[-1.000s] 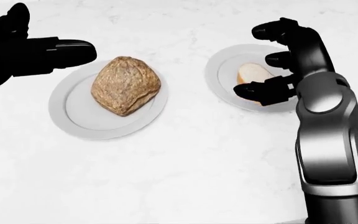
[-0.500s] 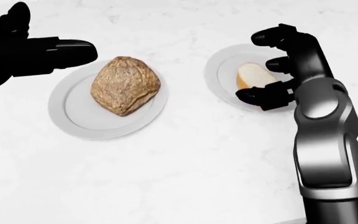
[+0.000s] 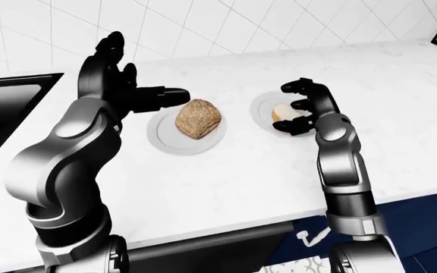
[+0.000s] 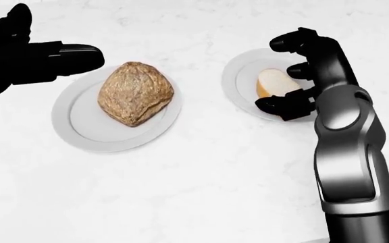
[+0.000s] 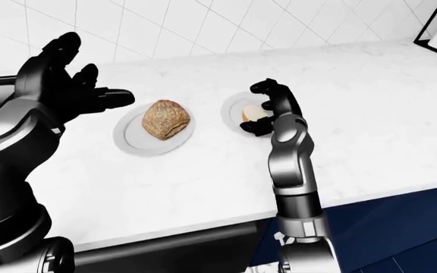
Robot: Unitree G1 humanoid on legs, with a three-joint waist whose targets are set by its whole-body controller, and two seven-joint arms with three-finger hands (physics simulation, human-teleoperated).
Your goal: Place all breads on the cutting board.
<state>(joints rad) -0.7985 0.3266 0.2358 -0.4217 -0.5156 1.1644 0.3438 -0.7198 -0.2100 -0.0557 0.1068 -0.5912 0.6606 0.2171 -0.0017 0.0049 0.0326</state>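
A round, brown, crusty loaf (image 4: 136, 92) sits on a white plate (image 4: 79, 126) on the marble surface (image 4: 201, 187). Right of it, a pale bread slice (image 4: 274, 82) lies on a second plate (image 4: 238, 76), the right hand (image 4: 296, 76) with fingers (image 4: 279, 105) spread around it. The left hand (image 4: 25, 55) hovers with fingers spread.

The right hand (image 4: 290, 76) hides the right end of the bread slice (image 4: 274, 82) — grip contact cannot be determined. The left hand (image 4: 19, 53) is cut off at the head view's left edge.
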